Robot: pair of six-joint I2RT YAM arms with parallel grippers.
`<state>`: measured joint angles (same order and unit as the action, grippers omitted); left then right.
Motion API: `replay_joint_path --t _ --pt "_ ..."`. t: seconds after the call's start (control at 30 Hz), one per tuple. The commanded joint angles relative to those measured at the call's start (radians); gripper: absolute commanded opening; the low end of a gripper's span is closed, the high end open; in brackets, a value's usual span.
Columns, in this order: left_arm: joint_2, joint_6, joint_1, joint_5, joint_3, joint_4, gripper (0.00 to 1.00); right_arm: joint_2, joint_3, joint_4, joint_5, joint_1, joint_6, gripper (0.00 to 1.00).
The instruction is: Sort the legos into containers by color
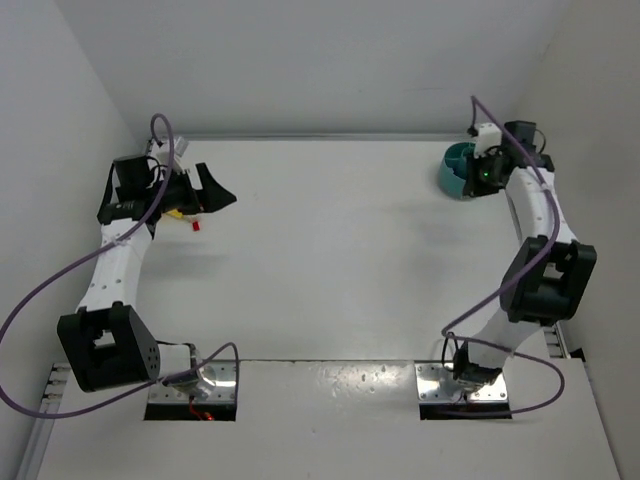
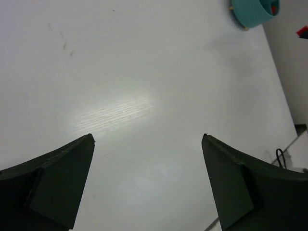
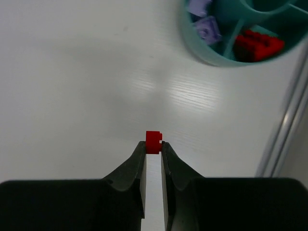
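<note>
From above, my released left end effector (image 1: 216, 188) stands far left and my right end effector (image 1: 478, 168) near the teal tub (image 1: 452, 172); the left wrist view shows bare bench (image 2: 144, 96) between spread fingers (image 2: 57, 183); the right wrist view shows me grasping a red lego (image 3: 153, 139), the tub's red bricks (image 3: 257, 44) ahead to the right.

White table (image 1: 330, 250), pale walls (image 1: 300, 60)
</note>
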<state>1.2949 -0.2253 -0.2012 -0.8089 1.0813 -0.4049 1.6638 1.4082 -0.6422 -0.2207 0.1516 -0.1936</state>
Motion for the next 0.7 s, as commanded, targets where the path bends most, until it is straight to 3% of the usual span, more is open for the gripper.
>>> replay_joint_path --t 0.0,0.13,0.37,0.67 --pt "-0.005 0.052 0.017 0.138 0.031 -0.006 1.00 0.101 0.125 -0.076 -0.038 0.113 -0.020 0.02" --pt "-0.005 0.040 0.028 0.194 0.020 -0.006 1.00 0.261 0.320 -0.109 -0.072 0.184 0.046 0.01" --pt "-0.014 -0.035 0.037 0.255 -0.011 0.006 1.00 0.396 0.449 -0.077 -0.029 0.197 0.112 0.01" --pt "0.021 -0.071 0.037 0.201 -0.020 0.017 1.00 0.473 0.549 -0.047 -0.051 0.197 0.157 0.01"
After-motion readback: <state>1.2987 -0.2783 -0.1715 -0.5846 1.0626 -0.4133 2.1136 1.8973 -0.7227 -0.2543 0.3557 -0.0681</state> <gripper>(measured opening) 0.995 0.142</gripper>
